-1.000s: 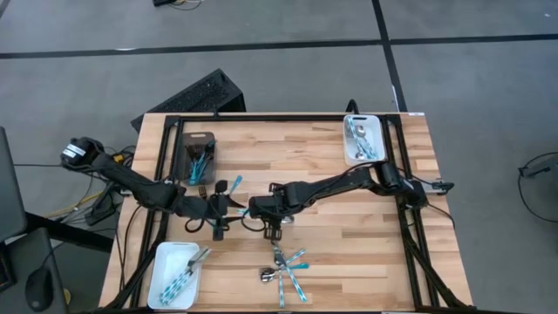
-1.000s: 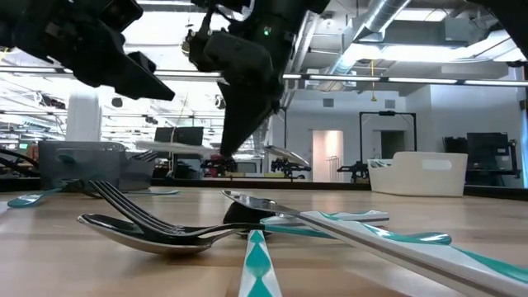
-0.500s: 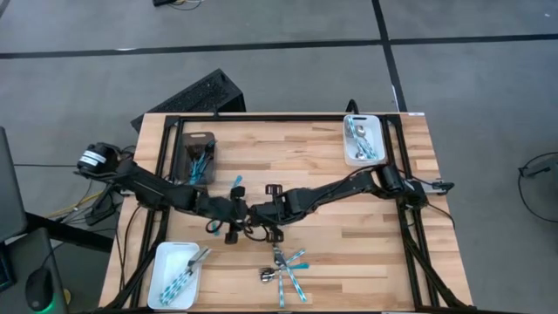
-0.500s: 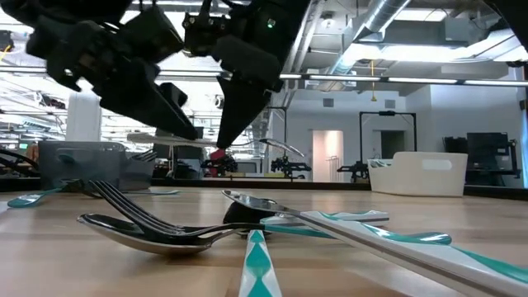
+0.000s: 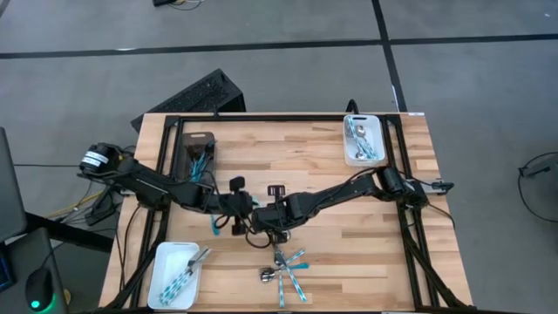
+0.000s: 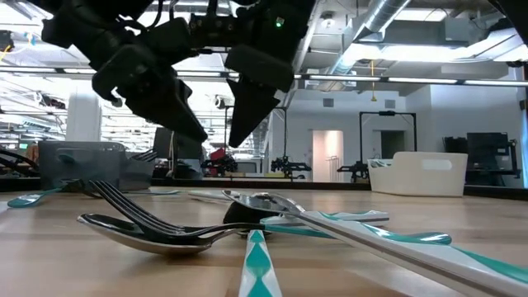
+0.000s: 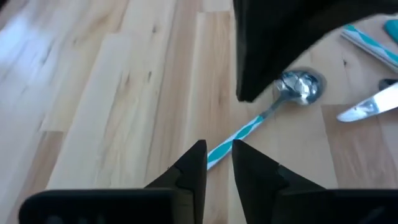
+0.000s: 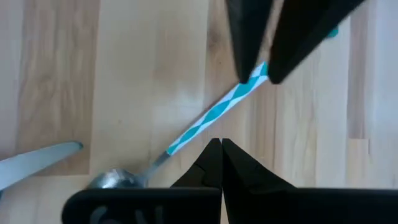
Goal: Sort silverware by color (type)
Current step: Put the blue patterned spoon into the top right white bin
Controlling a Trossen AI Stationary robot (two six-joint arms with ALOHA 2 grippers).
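Note:
A spoon with a shiny bowl and a teal-and-white striped handle lies between my two grippers near the table's middle. My left gripper is partly open above that handle. My right gripper is shut and hovers just beside the handle's middle, with nothing between its fingers. In the high view both arms meet at the table's centre and hide the spoon, with the left gripper beside the right gripper. More silverware lies in a pile near the table's near edge. My left gripper hovers over the spoon's striped handle near its free end with nothing between its two fingers. The fingers come from above and cross the handle at a slant, and a short teal tip sticks out past them. The bowl rests on the wood.
A knife lies close to the spoon's bowl. A white tray at the near left corner and another at the far right each hold silverware. A dark grey tray with teal pieces stands far left.
My left gripper has moved toward the table's right and come down beside my right gripper, over the spoon's handle. My right gripper has barely moved.

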